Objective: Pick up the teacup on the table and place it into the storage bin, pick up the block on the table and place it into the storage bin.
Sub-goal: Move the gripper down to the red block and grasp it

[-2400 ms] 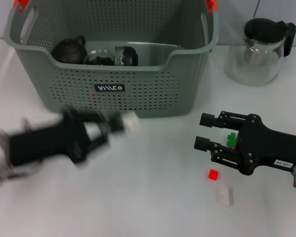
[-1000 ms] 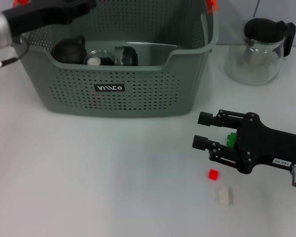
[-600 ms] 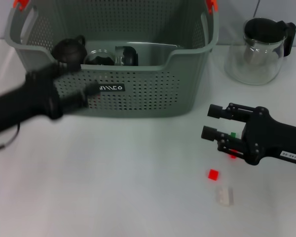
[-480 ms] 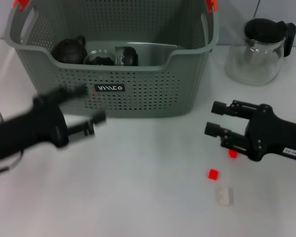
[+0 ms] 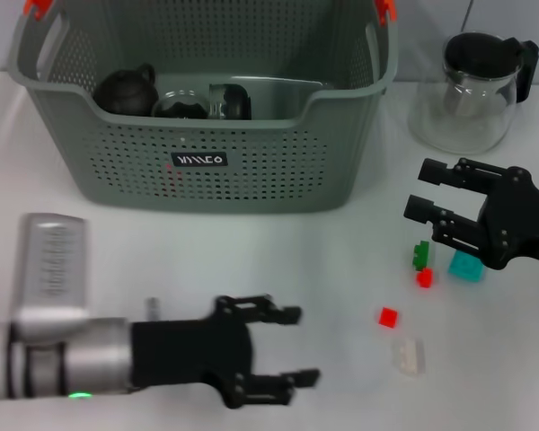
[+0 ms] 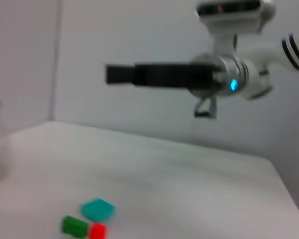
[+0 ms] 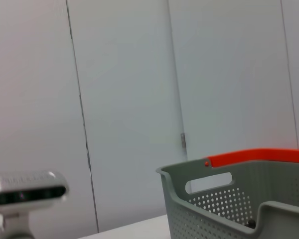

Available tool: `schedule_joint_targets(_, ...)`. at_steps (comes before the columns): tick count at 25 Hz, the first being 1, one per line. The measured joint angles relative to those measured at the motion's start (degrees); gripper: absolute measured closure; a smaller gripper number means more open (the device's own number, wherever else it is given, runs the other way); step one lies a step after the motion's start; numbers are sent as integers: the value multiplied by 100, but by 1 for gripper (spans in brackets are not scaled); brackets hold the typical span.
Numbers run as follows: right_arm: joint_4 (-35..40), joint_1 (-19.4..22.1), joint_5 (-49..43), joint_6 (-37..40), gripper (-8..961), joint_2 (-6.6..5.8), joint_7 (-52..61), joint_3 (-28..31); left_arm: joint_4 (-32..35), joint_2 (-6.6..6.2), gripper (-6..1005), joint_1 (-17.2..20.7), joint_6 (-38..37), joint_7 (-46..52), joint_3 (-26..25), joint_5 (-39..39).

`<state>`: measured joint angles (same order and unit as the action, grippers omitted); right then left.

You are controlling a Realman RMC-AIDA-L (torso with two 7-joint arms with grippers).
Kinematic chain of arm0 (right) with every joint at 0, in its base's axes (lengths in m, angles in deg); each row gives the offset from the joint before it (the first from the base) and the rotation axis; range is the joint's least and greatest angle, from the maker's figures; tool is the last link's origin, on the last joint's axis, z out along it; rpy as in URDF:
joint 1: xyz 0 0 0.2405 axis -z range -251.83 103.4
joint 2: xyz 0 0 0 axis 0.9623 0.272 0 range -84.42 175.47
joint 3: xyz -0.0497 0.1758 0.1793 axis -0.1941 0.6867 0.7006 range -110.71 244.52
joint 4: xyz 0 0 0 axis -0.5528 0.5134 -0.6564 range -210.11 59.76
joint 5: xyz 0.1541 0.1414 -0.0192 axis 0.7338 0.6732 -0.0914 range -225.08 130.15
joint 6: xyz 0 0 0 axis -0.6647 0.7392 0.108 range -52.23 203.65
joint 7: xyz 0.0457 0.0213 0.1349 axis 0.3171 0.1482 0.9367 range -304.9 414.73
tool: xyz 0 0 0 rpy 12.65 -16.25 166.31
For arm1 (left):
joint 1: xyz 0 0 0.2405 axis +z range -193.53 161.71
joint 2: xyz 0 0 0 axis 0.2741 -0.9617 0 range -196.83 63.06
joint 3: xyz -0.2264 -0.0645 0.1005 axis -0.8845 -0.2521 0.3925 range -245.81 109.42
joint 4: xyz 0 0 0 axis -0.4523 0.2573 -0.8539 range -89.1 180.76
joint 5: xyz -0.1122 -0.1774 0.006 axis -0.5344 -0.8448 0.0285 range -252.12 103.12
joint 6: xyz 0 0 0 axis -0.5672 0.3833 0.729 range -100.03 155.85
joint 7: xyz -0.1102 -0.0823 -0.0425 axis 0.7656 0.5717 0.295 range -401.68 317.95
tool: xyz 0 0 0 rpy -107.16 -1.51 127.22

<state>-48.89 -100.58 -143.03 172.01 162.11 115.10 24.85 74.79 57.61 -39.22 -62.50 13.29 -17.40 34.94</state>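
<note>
The grey-green perforated storage bin (image 5: 251, 171) stands at the back and holds a black teapot (image 5: 126, 90), a glass cup (image 5: 181, 105) and a dark cup (image 5: 234, 101). Small blocks lie on the table at the right: green (image 5: 420, 254), red (image 5: 424, 278), teal (image 5: 465, 266), a second red one (image 5: 388, 316) and a clear whitish one (image 5: 410, 356). My left gripper (image 5: 301, 347) is open and empty, low over the table's front, left of the blocks. My right gripper (image 5: 422, 189) is open and empty just behind the green block. I see no teacup on the table.
A glass teapot with a black lid (image 5: 474, 90) stands at the back right, beside the bin. The left wrist view shows the green (image 6: 74, 225), red (image 6: 97, 231) and teal (image 6: 97, 209) blocks. The right wrist view shows the bin's rim (image 7: 239, 172).
My left arm has swung from over the bin down to the front of the table. My right gripper has moved right and back, uncovering the green, red and teal blocks.
</note>
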Motion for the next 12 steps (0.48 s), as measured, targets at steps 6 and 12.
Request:
schedule_joint_targets(6, 6, -26, -24, -31, 390, 33, 1, 4, -1328, 30, 268, -854, 876, -843, 346, -73)
schedule_joint_targets(12, 9, -51, -32, -30, 390, 49, 2, 4, -1818, 32, 268, -1115, 939, -1714, 326, -407)
